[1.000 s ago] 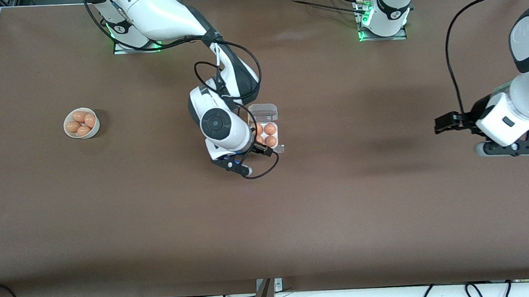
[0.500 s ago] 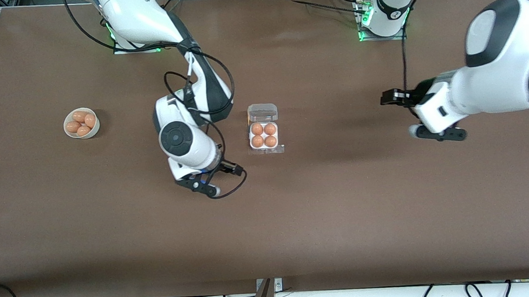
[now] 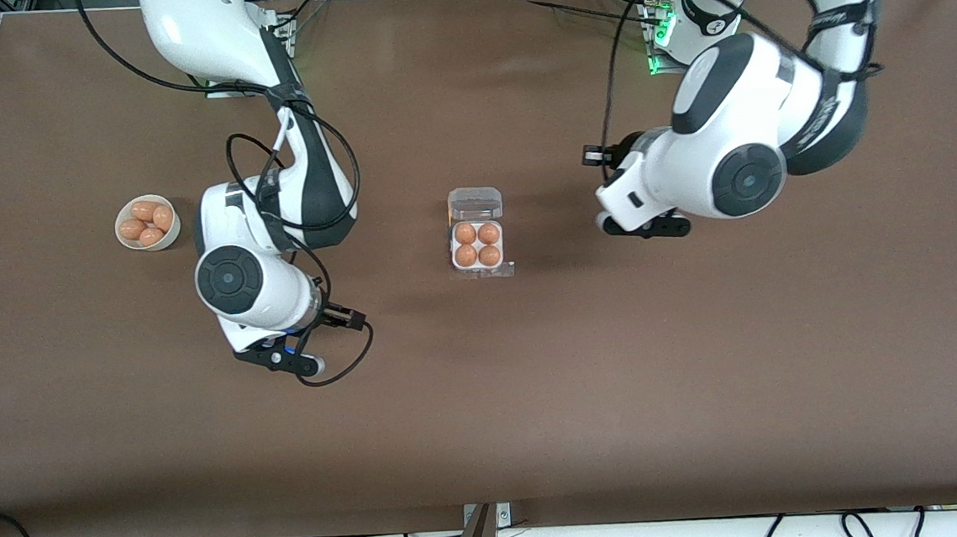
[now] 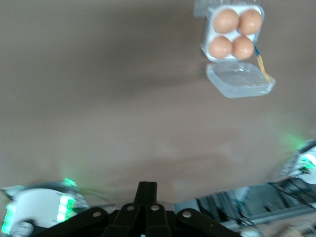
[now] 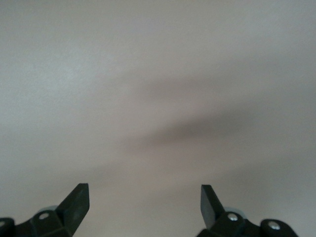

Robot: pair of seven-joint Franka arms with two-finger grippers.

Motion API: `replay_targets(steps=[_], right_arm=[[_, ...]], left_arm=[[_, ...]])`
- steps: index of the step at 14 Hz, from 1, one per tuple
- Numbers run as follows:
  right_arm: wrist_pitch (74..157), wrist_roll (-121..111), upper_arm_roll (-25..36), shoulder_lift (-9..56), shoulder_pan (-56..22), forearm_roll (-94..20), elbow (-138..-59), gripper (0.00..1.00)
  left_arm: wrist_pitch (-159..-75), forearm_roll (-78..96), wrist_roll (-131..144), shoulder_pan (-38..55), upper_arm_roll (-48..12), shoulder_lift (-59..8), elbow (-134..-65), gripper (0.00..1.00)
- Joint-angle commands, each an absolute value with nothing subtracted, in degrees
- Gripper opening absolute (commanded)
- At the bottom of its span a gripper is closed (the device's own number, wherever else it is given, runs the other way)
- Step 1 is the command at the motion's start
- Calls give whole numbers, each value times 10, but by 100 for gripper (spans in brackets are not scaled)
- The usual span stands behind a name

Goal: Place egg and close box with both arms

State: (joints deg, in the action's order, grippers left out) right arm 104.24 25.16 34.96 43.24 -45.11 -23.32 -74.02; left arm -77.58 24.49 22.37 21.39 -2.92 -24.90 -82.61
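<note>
The right gripper (image 3: 339, 319) has left the box (image 3: 477, 235), jaws spread; the left gripper (image 4: 146, 190) nears it, clenched empty. Four eggs (image 3: 477, 244) fill the box, lid open.

One box (image 3: 477, 235) holding four eggs (image 3: 477, 245); one bowl (image 3: 147, 223) holding four eggs.

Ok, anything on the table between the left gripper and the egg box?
Nothing: in the front view only bare brown table separates the box from the left gripper, which is shut and empty.

Bare bench (image 3: 538, 399) surrounds the box (image 3: 478, 245) on every side. Both arms hang well apart from it, flanking it.
</note>
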Motion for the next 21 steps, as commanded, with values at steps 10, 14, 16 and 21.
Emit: replay_targets(steps=[10, 14, 16, 21], right_arm=[[1037, 141, 46, 83, -121, 19, -962, 100], [978, 114, 19, 5, -60, 19, -969, 100], [969, 93, 11, -10, -39, 18, -969, 100], [954, 53, 4, -18, -5, 14, -941, 100]], left_arm=[[-794, 317, 302, 321, -22, -380, -809, 3], [-849, 319, 304, 348, -21, -401, -809, 3], [-877, 318, 322, 363, -21, -406, -809, 3], [-911, 317, 343, 381, -21, -421, -809, 3]])
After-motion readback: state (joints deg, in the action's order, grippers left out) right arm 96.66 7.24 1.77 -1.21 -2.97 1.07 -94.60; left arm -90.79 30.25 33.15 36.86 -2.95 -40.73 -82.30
